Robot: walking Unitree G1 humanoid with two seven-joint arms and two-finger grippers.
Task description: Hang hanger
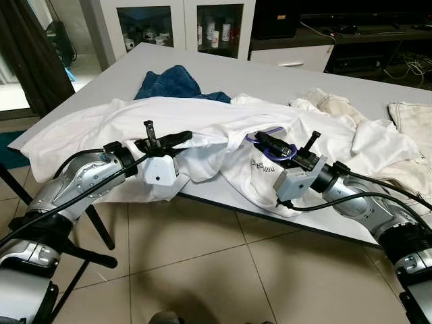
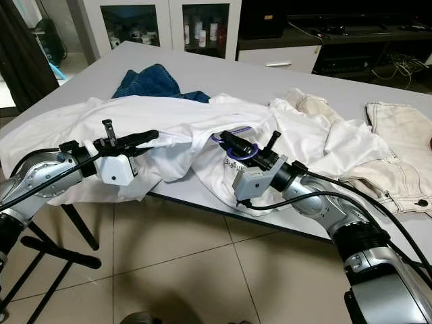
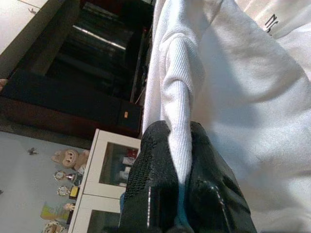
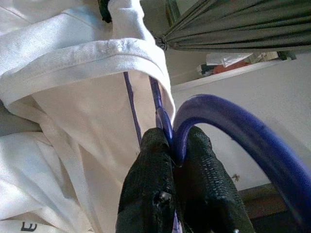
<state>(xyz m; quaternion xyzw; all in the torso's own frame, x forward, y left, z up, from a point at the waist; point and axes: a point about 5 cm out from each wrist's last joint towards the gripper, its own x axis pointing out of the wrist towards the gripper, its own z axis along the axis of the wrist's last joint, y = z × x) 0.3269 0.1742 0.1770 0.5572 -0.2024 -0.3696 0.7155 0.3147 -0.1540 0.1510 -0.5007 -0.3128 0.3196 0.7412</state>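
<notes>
left gripper (image 1: 177, 140) is clamping the ribbed hem of the white shirt (image 1: 202, 121) | right gripper (image 1: 264, 140) is pinching the purple hanger (image 4: 228, 126) (hook poking out of the collar), shirt spreading leftward across the table (image 1: 270, 81)

Grey table (image 1: 283, 81), beige tiled floor (image 1: 202, 270), glass-fronted white cabinet (image 1: 169, 23), dark curtain (image 1: 27, 54)
</notes>
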